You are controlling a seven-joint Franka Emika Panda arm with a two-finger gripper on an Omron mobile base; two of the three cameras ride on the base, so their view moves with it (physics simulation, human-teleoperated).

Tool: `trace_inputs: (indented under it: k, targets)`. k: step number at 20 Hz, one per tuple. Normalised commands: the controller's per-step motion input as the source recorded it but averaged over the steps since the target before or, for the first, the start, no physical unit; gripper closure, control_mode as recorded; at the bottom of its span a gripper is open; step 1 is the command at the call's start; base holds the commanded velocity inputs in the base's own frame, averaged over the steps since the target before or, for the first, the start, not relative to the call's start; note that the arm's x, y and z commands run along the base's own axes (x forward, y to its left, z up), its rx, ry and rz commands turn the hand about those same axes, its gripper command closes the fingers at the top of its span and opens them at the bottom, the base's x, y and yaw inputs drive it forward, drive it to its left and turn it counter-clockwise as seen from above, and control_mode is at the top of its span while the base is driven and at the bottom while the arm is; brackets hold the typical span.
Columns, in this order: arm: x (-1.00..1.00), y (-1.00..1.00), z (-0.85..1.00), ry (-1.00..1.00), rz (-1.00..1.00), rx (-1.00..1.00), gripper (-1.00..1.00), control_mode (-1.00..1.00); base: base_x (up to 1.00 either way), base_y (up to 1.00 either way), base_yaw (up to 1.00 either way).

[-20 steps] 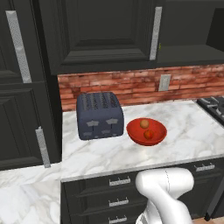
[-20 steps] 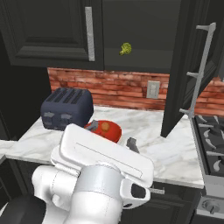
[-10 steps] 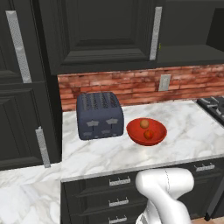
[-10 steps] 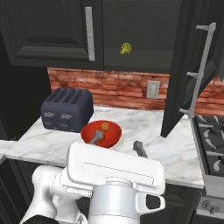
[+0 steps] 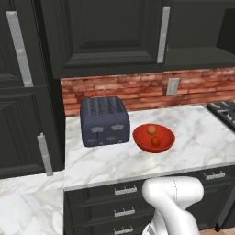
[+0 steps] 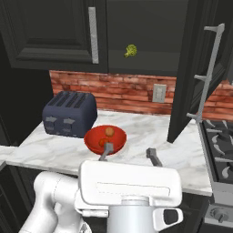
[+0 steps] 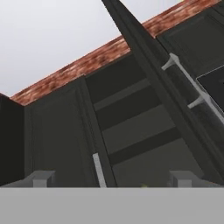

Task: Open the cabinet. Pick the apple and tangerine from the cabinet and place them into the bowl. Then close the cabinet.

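No writing can be read anywhere. The cabinet [image 6: 136, 36] hangs above the counter [image 6: 150, 136], right door [image 6: 200, 68] swung out, long handles upright. The bowl [image 5: 153, 137] beside the toaster [image 5: 104, 120] holds the tangerine [image 5: 151, 130] and probably the apple [image 5: 156, 141]. The gripper [image 6: 129, 154] is spread wide, empty.

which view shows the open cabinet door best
The right base view: the open cabinet door stands swung out, its bar handle fully visible. The hand view shows it from below, tilted. The left base view catches at most a sliver of it at the upper right.
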Motion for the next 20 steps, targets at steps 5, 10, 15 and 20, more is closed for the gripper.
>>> trace_inputs:
  k: [5, 10, 15, 20]
  targets:
    - [0.28, -0.38, 0.00, -0.01, 0.11, 0.04, -1.00, -1.00, 0.00, 0.00, 0.00]
    - [0.39, -0.47, 0.00, 0.00, 0.17, 0.05, -1.00, -1.00, 0.00, 0.00, 0.00]
    - [0.52, -0.56, 0.00, -0.01, 0.24, 0.04, -1.00, -1.00, 0.00, 0.00, 0.00]
    - [0.77, -0.59, -0.13, 0.00, 0.31, 0.03, -1.00, -1.00, 0.00, 0.00, 0.00]
